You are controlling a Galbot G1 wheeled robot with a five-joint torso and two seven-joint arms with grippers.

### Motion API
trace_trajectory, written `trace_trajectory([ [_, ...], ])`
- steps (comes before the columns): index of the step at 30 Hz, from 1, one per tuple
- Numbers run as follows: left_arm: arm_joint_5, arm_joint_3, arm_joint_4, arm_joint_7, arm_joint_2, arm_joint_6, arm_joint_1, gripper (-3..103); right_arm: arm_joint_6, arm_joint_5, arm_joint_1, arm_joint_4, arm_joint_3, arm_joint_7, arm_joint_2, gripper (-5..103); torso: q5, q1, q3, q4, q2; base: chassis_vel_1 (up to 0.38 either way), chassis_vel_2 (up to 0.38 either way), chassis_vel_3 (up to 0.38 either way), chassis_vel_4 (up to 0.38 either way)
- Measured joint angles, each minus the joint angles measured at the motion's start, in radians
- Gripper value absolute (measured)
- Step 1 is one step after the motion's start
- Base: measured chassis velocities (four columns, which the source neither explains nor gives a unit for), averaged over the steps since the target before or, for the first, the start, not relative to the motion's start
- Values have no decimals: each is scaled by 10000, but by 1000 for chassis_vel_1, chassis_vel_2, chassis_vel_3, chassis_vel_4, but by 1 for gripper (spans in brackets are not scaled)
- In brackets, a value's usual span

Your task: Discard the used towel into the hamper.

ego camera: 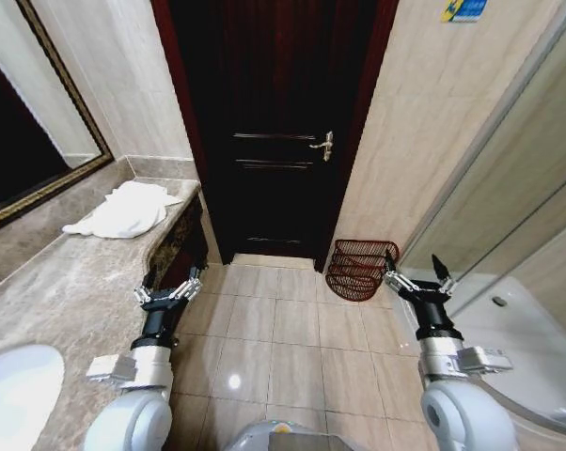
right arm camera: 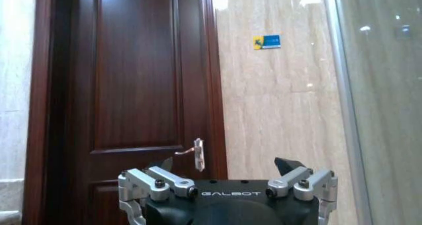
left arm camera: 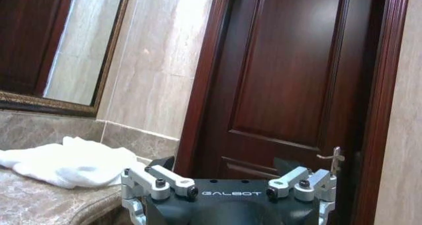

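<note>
A crumpled white towel (ego camera: 123,210) lies on the marble counter (ego camera: 67,282) at the far left, near the wall; it is also in the left wrist view as the towel (left arm camera: 66,163). The hamper (ego camera: 358,270), a low dark reddish-brown open-weave basket, stands on the floor by the wall to the right of the door. My left gripper (ego camera: 170,287) hangs open beside the counter's edge, short of the towel. My right gripper (ego camera: 416,268) is open too, just right of the hamper and above the floor. Both hold nothing.
A dark wooden door (ego camera: 274,132) with a metal handle (ego camera: 322,145) is straight ahead. A framed mirror (ego camera: 29,122) hangs over the counter, with a white basin (ego camera: 15,395) at the near left. A glass shower screen (ego camera: 518,188) and white tub (ego camera: 537,348) fill the right. Beige floor tiles (ego camera: 283,338) lie between.
</note>
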Motion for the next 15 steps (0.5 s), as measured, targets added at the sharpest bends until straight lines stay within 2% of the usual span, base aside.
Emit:
trace_trajectory([
  [8, 172, 128, 0, -114, -169, 143, -96, 98, -30, 29, -37, 90, -29, -93, -47, 100, 0, 0, 0, 0, 0, 0, 0, 0, 0],
  [12, 272, 45, 0, 89, 723, 125, -88, 98, -46, 14, -19, 104, -9, -137, -152, 100, 0, 0, 0, 0, 0, 0, 0, 0, 0],
  [13, 268, -7, 0, 130, 851, 148, -122, 95, -47, 4, -17, 106, -6, -136, -154, 100, 0, 0, 0, -2, 0, 0, 0, 0, 0],
  [15, 267, -25, 0, 141, 877, 161, -143, 97, -47, -8, -22, 106, -5, -130, -150, 100, -2, 0, 0, -2, 0, 0, 0, 0, 0],
])
